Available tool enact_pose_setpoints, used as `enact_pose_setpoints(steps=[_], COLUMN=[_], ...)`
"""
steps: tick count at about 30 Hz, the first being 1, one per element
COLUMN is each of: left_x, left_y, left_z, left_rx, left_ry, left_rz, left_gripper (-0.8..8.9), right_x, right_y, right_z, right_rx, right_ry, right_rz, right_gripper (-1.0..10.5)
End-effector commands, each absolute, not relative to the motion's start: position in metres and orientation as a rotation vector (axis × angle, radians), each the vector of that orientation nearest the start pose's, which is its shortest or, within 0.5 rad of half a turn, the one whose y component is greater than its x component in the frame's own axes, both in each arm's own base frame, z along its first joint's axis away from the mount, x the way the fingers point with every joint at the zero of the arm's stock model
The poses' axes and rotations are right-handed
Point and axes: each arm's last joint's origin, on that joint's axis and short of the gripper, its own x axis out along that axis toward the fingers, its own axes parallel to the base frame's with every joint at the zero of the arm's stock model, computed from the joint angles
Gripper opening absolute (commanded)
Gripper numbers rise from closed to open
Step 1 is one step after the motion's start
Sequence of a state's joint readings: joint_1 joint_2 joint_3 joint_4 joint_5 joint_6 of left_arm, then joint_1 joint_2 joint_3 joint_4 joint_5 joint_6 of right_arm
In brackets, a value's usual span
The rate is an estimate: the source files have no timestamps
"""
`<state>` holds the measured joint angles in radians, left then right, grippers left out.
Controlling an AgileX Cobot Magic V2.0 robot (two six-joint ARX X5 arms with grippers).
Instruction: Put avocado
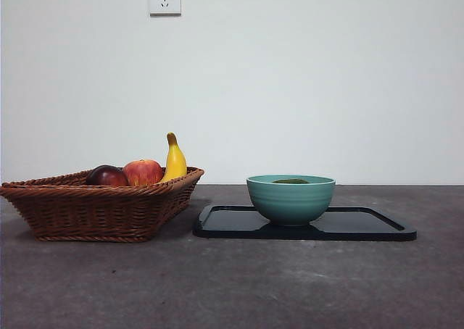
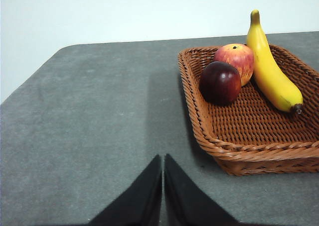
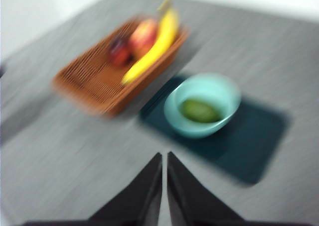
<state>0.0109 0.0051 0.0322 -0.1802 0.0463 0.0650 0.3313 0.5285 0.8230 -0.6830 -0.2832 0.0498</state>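
The avocado [image 3: 200, 111] lies flat inside the ribbed teal bowl [image 1: 291, 199], its long axis roughly parallel to the long side of the black tray [image 1: 362, 225]. Left gripper [image 2: 163, 161] and right gripper [image 3: 164, 159] fingers are closed on nothing, above the grey tabletop [image 1: 232, 285]. The woven wicker basket [image 1: 87, 209] holds other fruit.

- Soft, even room light; the front and left wrist views are sharp.
- The basket [image 1: 101, 209] casts a faint shadow on the table [image 1: 232, 285].
- The right wrist view is smeared with motion blur.
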Motion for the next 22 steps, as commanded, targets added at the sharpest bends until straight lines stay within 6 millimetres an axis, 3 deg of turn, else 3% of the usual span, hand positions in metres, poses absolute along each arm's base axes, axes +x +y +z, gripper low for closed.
enact_pose_setpoints(steps=[1,5,11,16,22], left_x=[0.096,0.096,0.096,0.096,0.096], left_y=[0.000,0.000,0.000,0.000,0.000], left_z=[0.149,0.149,0.149,0.149,0.149], left_rx=[0.057,0.058,0.058,0.058,0.058], left_ry=[0.178,0.178,0.178,0.178,0.178], left_rz=[-0.036,-0.036,-0.036,-0.036,-0.036], left_gripper=[0.08,0.08,0.08,0.08,0.08], right_x=[0.090,0.089,0.091,0.093,0.096], right_y=[0.029,0.011,0.006,0.005,0.005], right_z=[0.319,0.271,0.218,0.185,0.160], right_rx=[0.032,0.031,0.035,0.082,0.123], right_ry=[0.295,0.099,0.034,0.039,0.089], right_rz=[0.495,0.247,0.147,0.101,0.093], right_gripper=[0.1,0.1,0.1,0.1,0.1])
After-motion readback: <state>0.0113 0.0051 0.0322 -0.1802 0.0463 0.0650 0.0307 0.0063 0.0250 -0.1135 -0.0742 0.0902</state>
